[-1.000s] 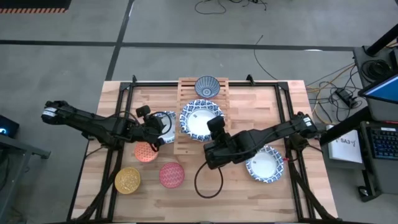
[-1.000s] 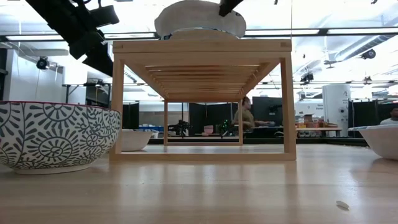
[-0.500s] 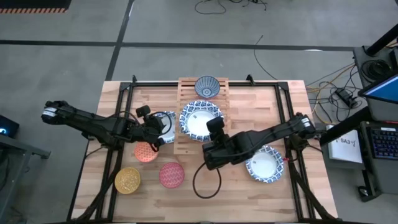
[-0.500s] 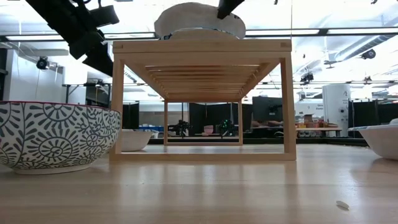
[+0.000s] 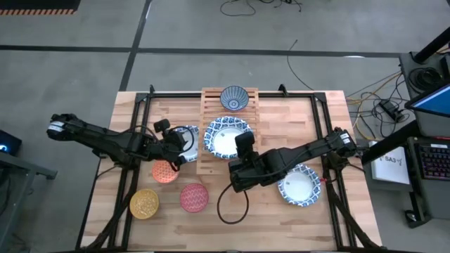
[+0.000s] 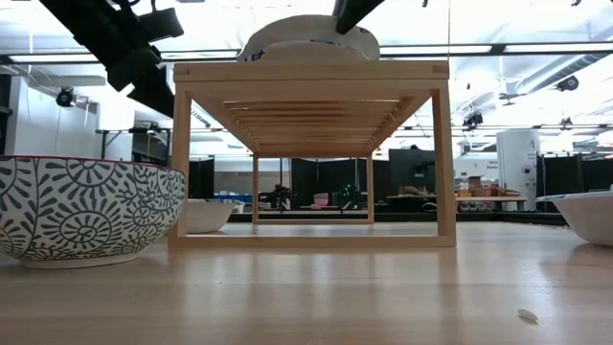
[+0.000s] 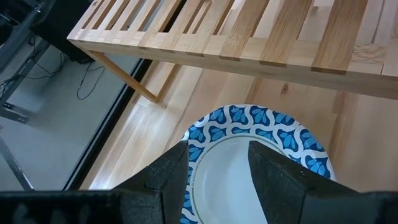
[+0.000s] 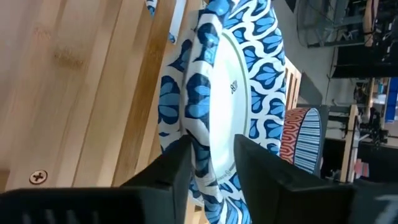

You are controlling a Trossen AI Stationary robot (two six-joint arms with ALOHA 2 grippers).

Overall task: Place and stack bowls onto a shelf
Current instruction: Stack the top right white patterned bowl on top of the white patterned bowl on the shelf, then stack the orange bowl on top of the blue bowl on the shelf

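Shelf (image 5: 226, 126) carries a blue-grey bowl (image 5: 234, 98) at its far end and stacked wide blue-patterned bowls (image 5: 228, 135) mid-rack. Right end effector (image 5: 243, 147) straddles their rim, fingers apart. Left end effector (image 5: 184, 143), fingers apart, hovers over another wide bowl (image 7: 249, 162) on the counter (image 5: 295, 112). Orange bowl (image 5: 164, 171), red bowl (image 5: 194, 197) and yellow bowl (image 5: 144, 203) lie nearby.

A pale plank surface (image 5: 281, 211) stands on a grey concrete floor (image 5: 84, 28) crossed by dark seams. Loose cables (image 5: 253, 7) trail on the floor beyond the surface's far edge. Beside the surface, a keyboard (image 5: 432, 169) lies on a side desk. Long ceiling lights (image 6: 498, 48) brighten the hall behind the surface, where dark partitions (image 6: 316, 182) stand.
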